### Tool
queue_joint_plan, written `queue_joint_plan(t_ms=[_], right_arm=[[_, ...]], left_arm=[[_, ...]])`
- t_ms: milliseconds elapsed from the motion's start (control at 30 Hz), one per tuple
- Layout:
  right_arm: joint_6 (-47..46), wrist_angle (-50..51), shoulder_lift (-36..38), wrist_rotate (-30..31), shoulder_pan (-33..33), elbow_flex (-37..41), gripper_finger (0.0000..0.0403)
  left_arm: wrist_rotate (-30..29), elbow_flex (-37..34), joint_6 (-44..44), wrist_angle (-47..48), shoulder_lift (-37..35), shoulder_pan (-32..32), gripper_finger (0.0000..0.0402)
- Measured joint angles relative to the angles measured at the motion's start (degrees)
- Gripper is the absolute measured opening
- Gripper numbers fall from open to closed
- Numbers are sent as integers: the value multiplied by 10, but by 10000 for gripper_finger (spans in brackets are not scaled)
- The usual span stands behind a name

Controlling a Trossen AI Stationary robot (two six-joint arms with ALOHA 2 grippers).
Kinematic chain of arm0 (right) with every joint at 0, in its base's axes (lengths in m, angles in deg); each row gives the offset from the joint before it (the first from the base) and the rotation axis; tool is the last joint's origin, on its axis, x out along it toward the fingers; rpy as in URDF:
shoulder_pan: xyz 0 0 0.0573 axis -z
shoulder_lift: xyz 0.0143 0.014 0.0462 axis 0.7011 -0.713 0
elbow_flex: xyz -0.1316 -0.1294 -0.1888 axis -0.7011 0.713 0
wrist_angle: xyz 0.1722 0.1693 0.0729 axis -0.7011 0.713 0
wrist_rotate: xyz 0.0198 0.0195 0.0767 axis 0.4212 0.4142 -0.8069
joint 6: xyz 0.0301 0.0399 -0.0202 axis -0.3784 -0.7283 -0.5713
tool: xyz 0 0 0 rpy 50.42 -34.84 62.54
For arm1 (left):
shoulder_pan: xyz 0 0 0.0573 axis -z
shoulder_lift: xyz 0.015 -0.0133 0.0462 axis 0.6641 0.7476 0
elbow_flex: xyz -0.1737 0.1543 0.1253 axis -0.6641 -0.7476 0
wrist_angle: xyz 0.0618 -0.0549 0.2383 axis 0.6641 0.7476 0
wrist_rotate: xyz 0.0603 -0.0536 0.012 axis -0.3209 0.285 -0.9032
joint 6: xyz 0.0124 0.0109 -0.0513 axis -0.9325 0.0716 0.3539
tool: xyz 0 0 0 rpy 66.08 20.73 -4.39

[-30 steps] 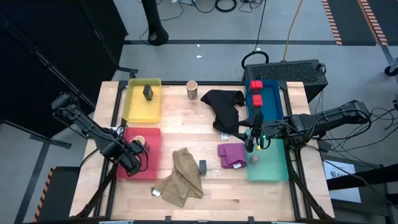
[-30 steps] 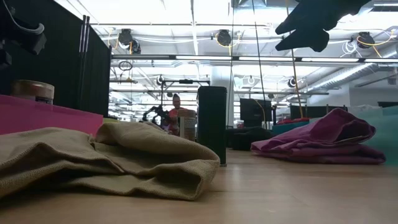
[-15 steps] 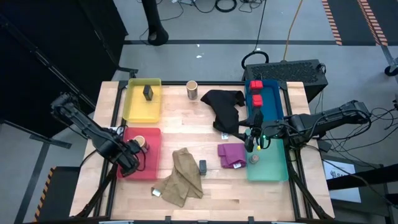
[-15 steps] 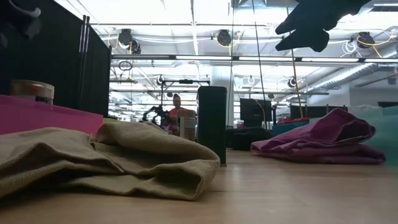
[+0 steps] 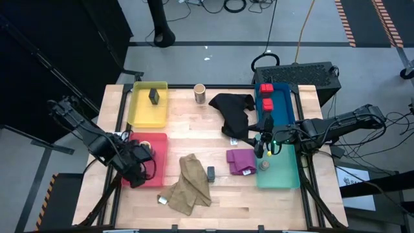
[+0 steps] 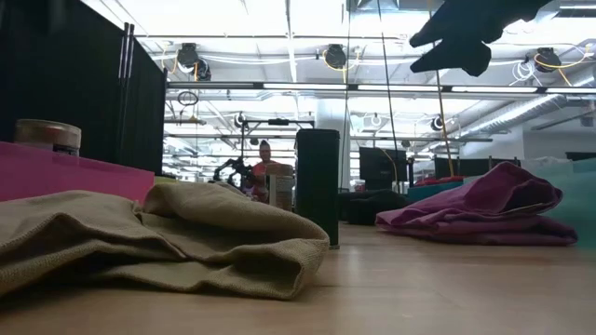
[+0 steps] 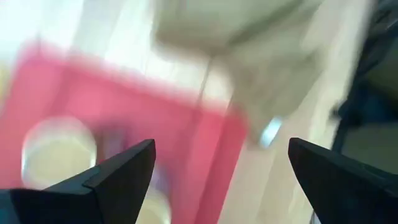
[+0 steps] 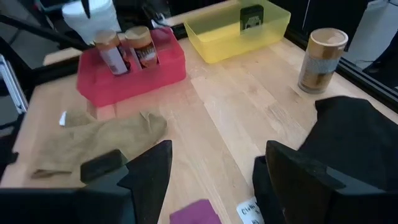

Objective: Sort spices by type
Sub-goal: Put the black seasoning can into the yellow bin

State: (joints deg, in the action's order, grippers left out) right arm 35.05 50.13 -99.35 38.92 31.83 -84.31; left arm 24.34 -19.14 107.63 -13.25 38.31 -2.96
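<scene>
Spice cylinders [image 8: 129, 50] show unreadable labels in red tray [image 8: 163, 68]; left hand [image 5: 136, 169] wide, empty.

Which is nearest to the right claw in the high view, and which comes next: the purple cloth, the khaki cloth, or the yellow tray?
From the right claw, over the teal tray's inner edge:
1. Purple cloth, just beside it toward the table's middle.
2. Khaki cloth, farther across, near the front edge.
3. Yellow tray, at the far back corner on the left arm's side.

No legible text on the spice jars' labels or the white tag [image 8: 247, 210].
</scene>
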Motion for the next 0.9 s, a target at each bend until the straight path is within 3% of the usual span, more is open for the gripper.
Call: queue_joint_plan(t_ms=[233,433,633,800,900], right_arm=[[4,-50,0,0,0,0,242],[9,-71,-12,-3,-7,0,242],[11,-97,-46,-5,-21,-23,242],[11,-72,-102,-3,-39,-83,242],[7,1,-143,-7,-49,-127,242]], left_arm=[[-199,11,-191,-208,10,-1,371],[-322,10,-315,-263,50,-3,370],[-381,9,-372,-266,99,-26,370],[-381,9,-391,-269,116,-53,370],[-362,9,-395,-276,129,-68,370]])
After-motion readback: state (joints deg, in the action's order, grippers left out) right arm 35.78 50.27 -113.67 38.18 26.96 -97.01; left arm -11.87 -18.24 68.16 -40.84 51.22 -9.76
